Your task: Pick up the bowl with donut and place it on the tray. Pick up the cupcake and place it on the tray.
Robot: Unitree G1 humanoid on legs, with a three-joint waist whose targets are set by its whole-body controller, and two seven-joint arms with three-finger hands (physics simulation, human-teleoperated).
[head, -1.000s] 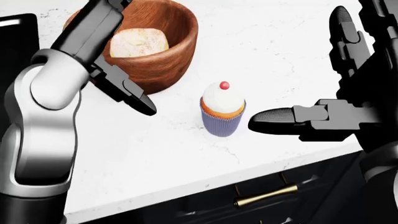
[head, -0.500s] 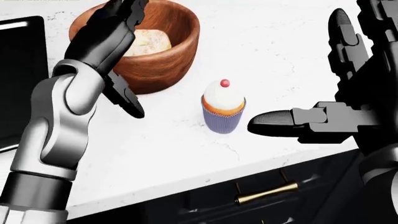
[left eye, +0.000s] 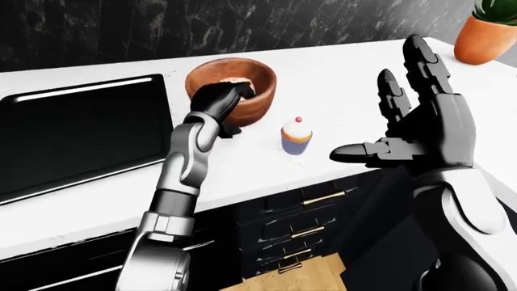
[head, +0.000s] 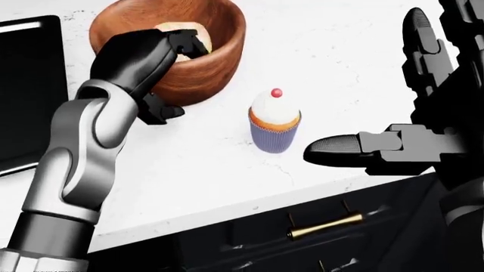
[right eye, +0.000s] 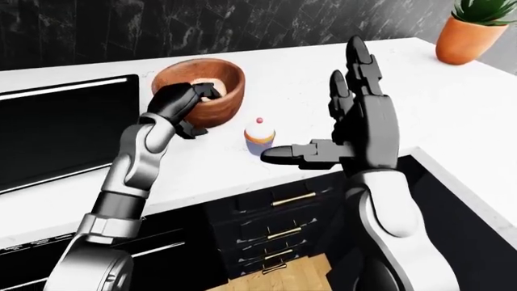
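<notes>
the wooden bowl (head: 198, 56) with the donut (head: 181, 31) inside sits at the top left of the head view on the white counter (head: 348, 73), and the left hand (head: 140, 59) has its fingers (head: 189, 45) curled over the near rim, one hooked inside and another against the outer wall. the cupcake (head: 274, 122) stands upright just right of the bowl, apart from it. the right hand (head: 424, 127) hovers with fingers spread wide and holding nothing, its thumb tip close to the cupcake's right side without touching
</notes>
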